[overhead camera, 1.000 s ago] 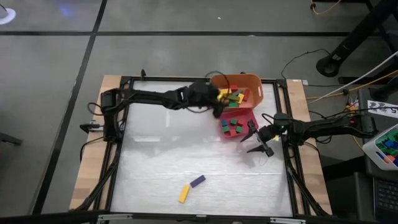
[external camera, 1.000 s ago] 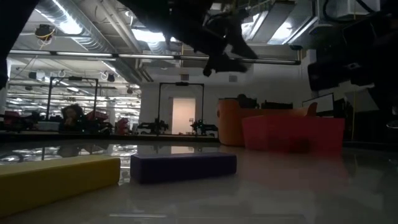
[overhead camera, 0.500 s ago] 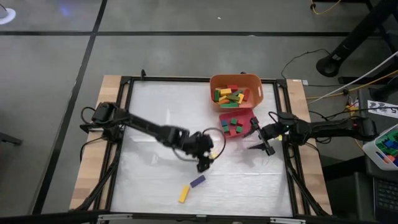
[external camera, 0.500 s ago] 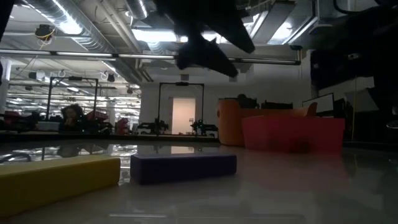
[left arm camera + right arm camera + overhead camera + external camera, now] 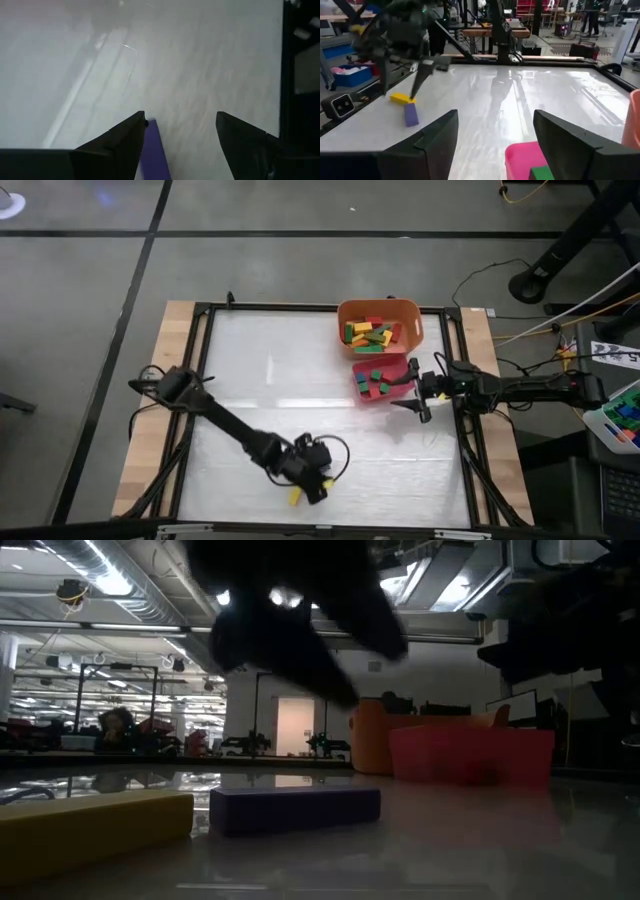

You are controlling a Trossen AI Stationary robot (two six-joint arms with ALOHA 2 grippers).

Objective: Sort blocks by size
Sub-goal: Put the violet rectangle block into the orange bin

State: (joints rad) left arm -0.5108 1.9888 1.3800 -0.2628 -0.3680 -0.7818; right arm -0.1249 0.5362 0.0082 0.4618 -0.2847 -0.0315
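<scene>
Bench (image 5: pixel 250 380) is carrying two last bars. Left gripper (image 5: pixel 180 132), spread, is hovering over purple bar (image 5: pixel 154 152); off-centre closing could nudge it into yellow bar (image 5: pixel 399 98). Right gripper (image 5: pixel 418 392) is waiting, released.

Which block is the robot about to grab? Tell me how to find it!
Look at the near edge of the white table, far from the orange bin. Two long blocks lie there alone under the open left gripper. It is the purple bar, the dark one lying beside the yellow bar.

The middle of the table (image 5: pixel 300 380) is free; only the orange bin (image 5: pixel 380 310) and the pink tray (image 5: pixel 362 395) block its far right corner.
</scene>
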